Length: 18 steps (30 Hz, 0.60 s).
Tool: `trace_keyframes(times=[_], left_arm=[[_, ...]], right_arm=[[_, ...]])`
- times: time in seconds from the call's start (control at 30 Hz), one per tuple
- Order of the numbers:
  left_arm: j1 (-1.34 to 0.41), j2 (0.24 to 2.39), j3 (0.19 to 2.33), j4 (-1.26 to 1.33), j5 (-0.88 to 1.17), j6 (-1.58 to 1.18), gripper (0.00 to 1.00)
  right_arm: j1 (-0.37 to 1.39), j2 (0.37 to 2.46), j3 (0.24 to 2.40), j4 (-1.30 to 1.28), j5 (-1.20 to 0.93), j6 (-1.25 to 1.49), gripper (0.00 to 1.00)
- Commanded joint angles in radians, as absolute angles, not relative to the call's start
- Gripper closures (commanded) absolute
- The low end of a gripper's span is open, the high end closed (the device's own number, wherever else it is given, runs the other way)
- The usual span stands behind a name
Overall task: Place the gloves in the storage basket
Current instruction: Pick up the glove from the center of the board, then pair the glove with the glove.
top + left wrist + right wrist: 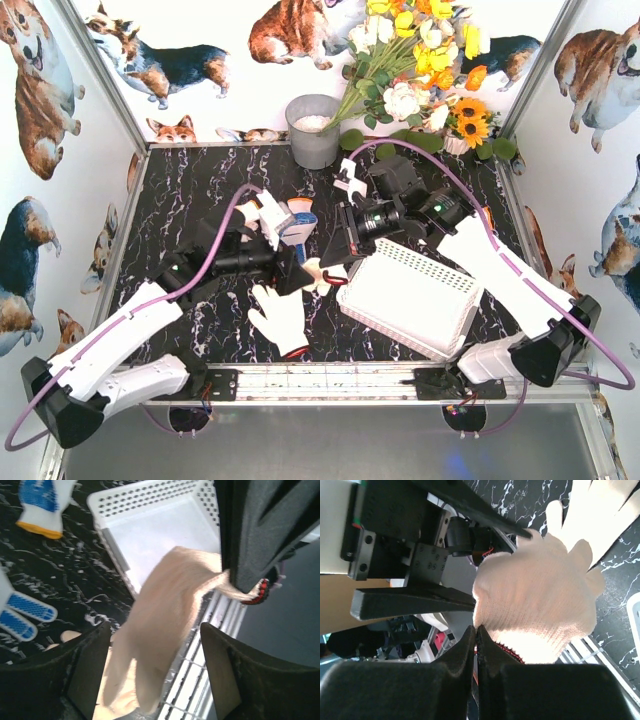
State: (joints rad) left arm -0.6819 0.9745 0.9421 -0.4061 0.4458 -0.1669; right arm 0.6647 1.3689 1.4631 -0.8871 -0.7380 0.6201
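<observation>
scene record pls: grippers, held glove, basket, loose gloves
right gripper: shut on red-trimmed cuff of cream knit glove
left gripper: open, fingers either side of that glove, not clamping
white perforated plastic basket: on black marble-pattern table, no glove visible inside
loose: plain white glove near base rail; blue-dotted gloves further back

Nothing readable is showing up in any of the three views: no text, label, brand, number or sign.
</observation>
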Motion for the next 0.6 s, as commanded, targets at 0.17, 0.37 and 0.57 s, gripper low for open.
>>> trace_keyframes(times=[0.17,0.37,0.57], left_arm=[[-0.730,0.950,0.836,-0.194,0.524,-0.218,0.56],[-0.735,0.917,0.817,-0.160,0.440,-0.244,1.00],[-0.733,0.850,0.778,-0.152,0.331,-0.298,1.00]], right_arm=[[0.676,1.369,1.465,-0.848,-0.837,0.581,1.00],[0.676,1.360,1.468,-0.863,-0.776,0.570,0.85],[0.673,1.253,1.439,-0.838,-0.559,0.542,0.42]])
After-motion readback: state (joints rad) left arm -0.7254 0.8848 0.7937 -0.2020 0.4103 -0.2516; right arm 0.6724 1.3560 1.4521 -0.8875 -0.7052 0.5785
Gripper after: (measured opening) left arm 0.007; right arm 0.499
